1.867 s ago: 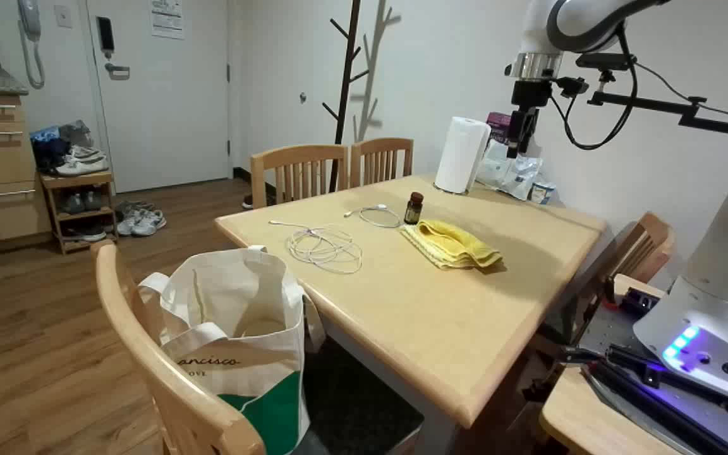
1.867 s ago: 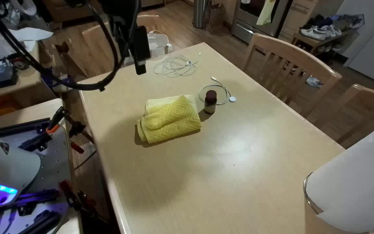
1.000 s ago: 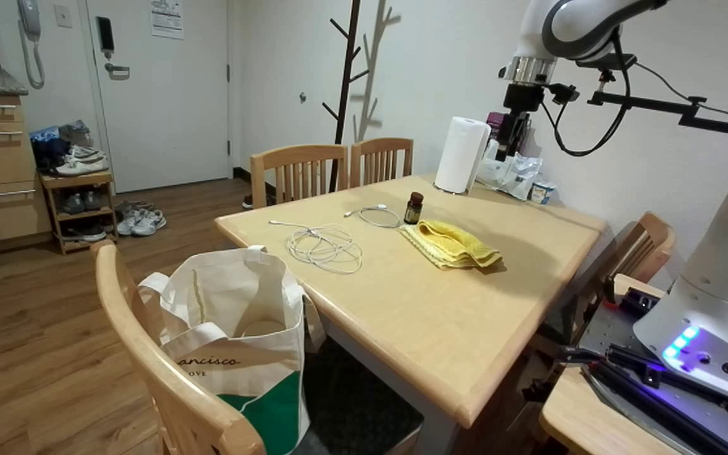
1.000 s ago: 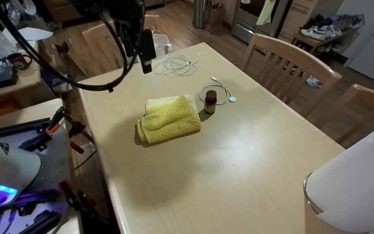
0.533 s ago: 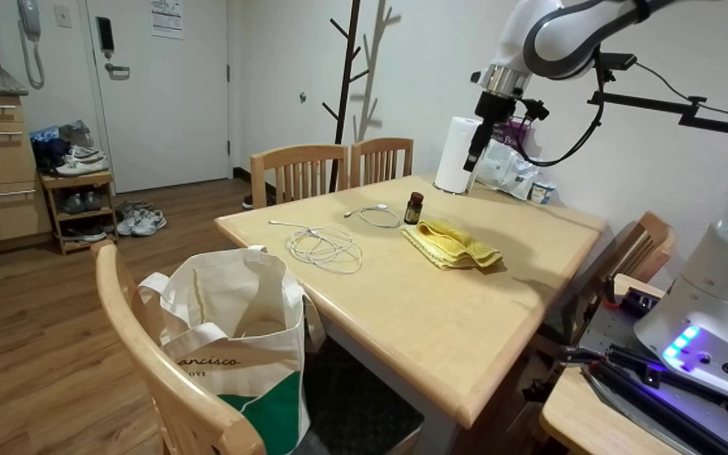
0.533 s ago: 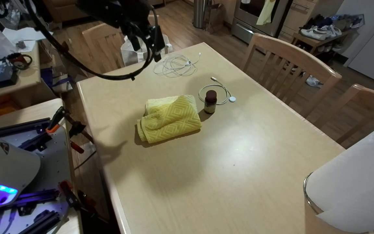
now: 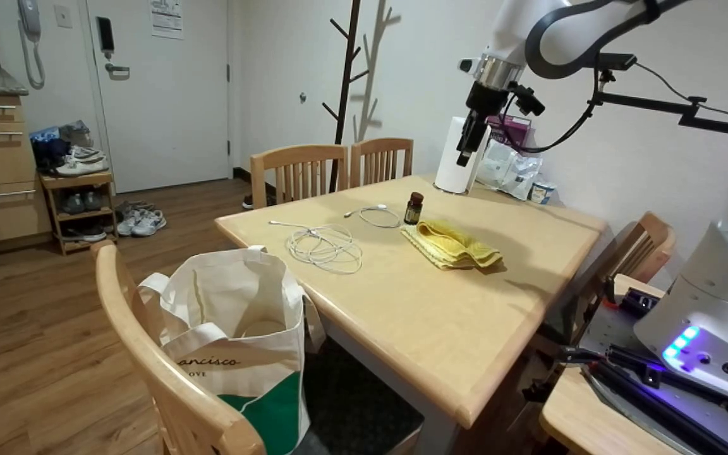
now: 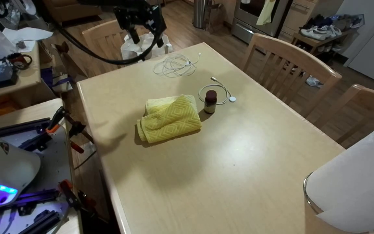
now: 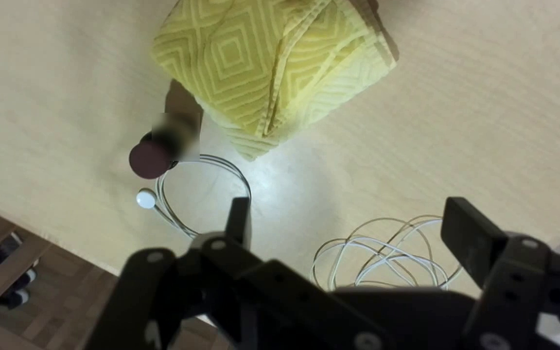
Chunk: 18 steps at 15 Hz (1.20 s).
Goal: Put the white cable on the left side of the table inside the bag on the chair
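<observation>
One table (image 7: 414, 328) lies beneath your hand (image 9: 348, 218), which hangs well above the surface. The chair (image 7: 133, 328) stands at the table's edge, lower than the hand and well apart from it. The bag (image 7: 263, 354) sits upright on that chair, mouth upward. Your hand is spread wide and holds nothing. The yellow towel (image 9: 260, 63) lies below the hand and off to one side; no obstruction expected.

The white cable (image 9: 389, 256), judged to be the larger of two coils because it lies nearest the bag, rests loose on the table below the hand. It sits off-centre, nearer the fingertip (image 9: 472, 233) at the right of the wrist view. Before descending, shift the hand that way until the coil is midway between both tips. Lower to just above the table top, tips level, and close across several crossing strands; a single-strand pinch would likely trail loops. Lift high so the hanging loops should pass the bag's rim.

The smaller cable (image 9: 169, 214) lies below the opposite fingertip; leave it. The bottle (image 7: 413, 210) stands upright just beside it, contact uncertain; a low sideways sweep could topple it.
</observation>
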{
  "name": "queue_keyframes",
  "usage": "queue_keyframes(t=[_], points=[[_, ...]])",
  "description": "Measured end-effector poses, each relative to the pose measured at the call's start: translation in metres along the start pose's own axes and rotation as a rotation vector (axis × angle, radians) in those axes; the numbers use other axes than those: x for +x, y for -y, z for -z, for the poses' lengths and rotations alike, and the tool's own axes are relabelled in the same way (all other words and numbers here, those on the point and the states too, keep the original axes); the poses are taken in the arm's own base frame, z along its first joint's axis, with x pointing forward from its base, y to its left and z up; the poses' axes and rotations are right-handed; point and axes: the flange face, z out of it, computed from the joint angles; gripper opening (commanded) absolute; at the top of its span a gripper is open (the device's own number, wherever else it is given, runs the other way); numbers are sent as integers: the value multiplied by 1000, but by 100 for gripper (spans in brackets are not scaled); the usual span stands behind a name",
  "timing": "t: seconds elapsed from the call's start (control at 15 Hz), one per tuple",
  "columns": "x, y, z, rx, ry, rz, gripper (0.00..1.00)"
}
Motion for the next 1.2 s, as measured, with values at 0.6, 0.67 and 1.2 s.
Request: queue_keyframes(t=[0.6,0.67,1.2], points=[[88,87,-34,-93,7,438,100],[95,88,-51,-88,28,486,100],[101,95,-65,-61,38,571,100]])
